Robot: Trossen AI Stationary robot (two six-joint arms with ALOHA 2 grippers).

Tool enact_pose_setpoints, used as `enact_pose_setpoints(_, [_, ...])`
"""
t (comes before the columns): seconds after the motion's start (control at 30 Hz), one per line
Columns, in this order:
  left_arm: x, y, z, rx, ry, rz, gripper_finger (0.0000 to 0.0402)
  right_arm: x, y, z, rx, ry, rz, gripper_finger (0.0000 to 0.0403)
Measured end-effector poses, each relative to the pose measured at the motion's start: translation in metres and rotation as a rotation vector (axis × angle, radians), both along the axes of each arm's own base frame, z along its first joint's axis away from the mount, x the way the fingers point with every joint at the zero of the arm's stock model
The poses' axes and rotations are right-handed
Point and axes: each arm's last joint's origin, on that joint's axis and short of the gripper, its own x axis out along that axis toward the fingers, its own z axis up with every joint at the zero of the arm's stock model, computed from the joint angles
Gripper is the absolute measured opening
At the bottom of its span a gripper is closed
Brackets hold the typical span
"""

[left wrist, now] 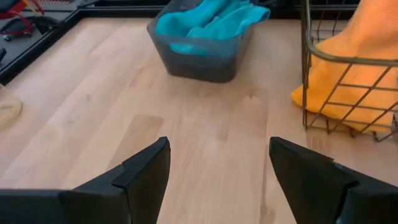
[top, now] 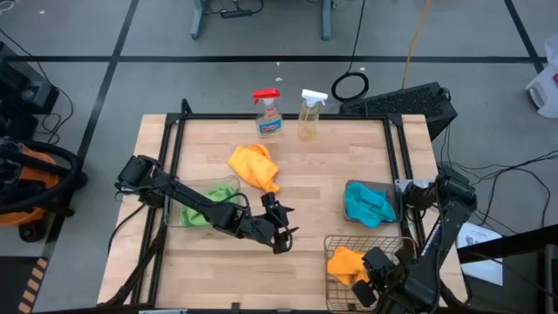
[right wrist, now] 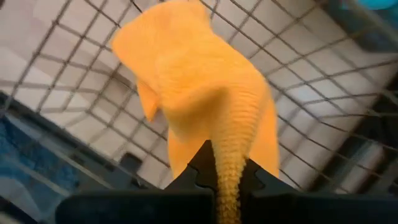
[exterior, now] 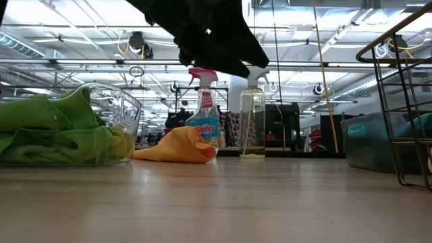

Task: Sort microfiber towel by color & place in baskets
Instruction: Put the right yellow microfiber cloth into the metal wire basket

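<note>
We held one orange towel [right wrist: 205,112] pinched in the right end effector [right wrist: 225,171] over the wire basket [top: 336,242] at the worktop's [top: 349,157] front right corner, judging it best released low inside, while the left end effector [top: 281,234] hung spread mid-worktop near the loose orange towel [top: 253,166].

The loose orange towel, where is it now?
In the high view the orange towel lies on the table's middle rear, before the two spray bottles.
</note>
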Motion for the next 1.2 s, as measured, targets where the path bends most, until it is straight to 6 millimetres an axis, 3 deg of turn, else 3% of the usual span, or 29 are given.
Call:
enact_pose_setpoints(0.3, [-0.002,0.001,-0.003,-0.003,0.037,0.012,0.0279,-0.001,-0.001,-0.048,0.011,-0.035,-0.081,0.0])
enact_pose_setpoints(0.87, [-0.004,0.014,-0.01,0.018,0.119,0.069,0.0279,-0.009,-0.014,-0.105,0.026,-0.057,-0.186,0.0017])
enact_pose_setpoints(1.2, [-0.007,0.007,-0.01,0.016,0.119,0.051,0.0279,-0.009,-0.011,-0.108,0.09,-0.044,-0.194,0.0035])
